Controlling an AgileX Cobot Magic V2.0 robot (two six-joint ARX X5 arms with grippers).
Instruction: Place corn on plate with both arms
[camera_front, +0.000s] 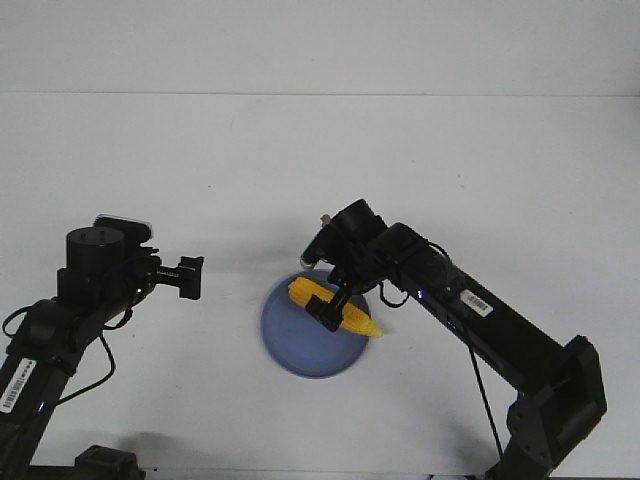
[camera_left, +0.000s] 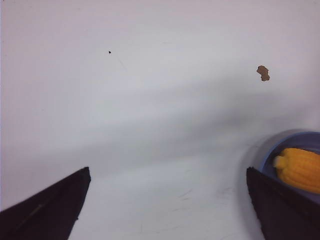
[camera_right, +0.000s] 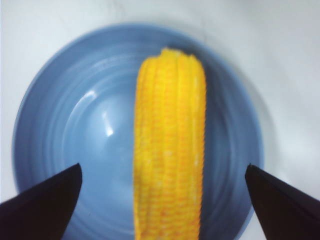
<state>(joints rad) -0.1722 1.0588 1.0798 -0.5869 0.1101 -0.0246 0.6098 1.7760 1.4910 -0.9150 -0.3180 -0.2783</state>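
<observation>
The right gripper (camera_front: 327, 311) hangs over the plate (camera_front: 290, 350) with its fingers (camera_right: 47, 205) spread wide on either side of the corn (camera_front: 340, 310), touching nothing. The corn lies across the blue plate, its pointed tip reaching past the plate's right rim, a little toward the near edge of the white table (camera_front: 200, 150). The left gripper (camera_front: 190, 277) is also spread open and holds nothing, hovering well to the left of the plate, with a small brown speck (camera_left: 263, 73) on the table beyond it.

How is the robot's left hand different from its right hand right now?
The right gripper hovers above the corn and the plate; the left gripper is off beside the plate, over the bare table. The right points down; the left points sideways. Both are black with fingers open.
</observation>
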